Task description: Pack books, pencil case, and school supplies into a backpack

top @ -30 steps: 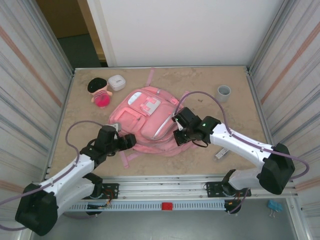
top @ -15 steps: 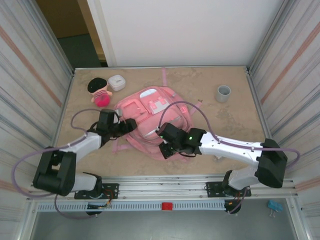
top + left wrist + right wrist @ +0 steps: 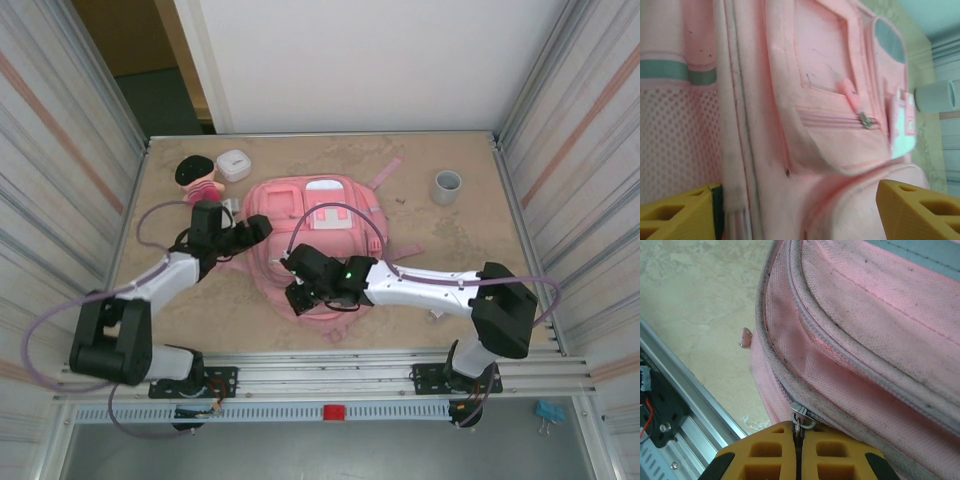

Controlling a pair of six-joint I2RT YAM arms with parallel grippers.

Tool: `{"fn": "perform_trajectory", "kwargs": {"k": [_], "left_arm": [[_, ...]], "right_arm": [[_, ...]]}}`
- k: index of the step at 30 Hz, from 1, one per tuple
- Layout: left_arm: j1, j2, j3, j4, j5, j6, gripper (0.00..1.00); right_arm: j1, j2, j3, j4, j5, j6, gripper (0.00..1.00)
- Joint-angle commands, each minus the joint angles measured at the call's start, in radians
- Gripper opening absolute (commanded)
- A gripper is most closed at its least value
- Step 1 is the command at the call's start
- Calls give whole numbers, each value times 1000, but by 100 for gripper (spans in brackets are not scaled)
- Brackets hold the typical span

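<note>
The pink backpack (image 3: 330,215) lies flat in the middle of the table, white patches toward the far wall. My right gripper (image 3: 298,290) is at its near left corner, shut on the metal zipper pull (image 3: 801,415) of the grey main zip; the right gripper (image 3: 798,440) has its yellow pads pressed together. My left gripper (image 3: 252,232) is against the backpack's left side. In the left wrist view the left gripper (image 3: 797,195) has its jaws wide apart, and the backpack (image 3: 830,125) bulges between them. Book and pencil case are hidden. A small white stick (image 3: 436,318) peeks from under the right arm.
A black-haired pink doll (image 3: 200,180) and a small white box (image 3: 233,165) sit at the far left. A grey cup (image 3: 447,185) stands at the far right. The metal rail (image 3: 680,390) of the table's front edge runs close to the right gripper.
The backpack has turned. My right gripper travelled left along the zip to the near left corner. My left gripper moved up toward the doll, staying at the backpack's left side.
</note>
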Motion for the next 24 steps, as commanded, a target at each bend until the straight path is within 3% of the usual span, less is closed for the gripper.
{"fn": "perform_trajectory", "kwargs": {"k": [1, 5, 10, 19, 24], "left_arm": [[-4, -179, -40, -128, -20, -30, 79], [-7, -373, -97, -218, 6, -99, 75], [-26, -592, -206, -240, 58, -308, 67], [-71, -982, -417, -317, -14, -770, 58], [-93, -1123, -489, -364, -26, -920, 55]], "right_arm": [[-18, 20, 48, 101, -15, 15, 0], [-20, 25, 47, 103, -26, 11, 0], [-22, 31, 50, 106, -28, 6, 0], [-21, 57, 78, 95, -29, -3, 0], [-19, 67, 82, 100, -36, 3, 0]]}}
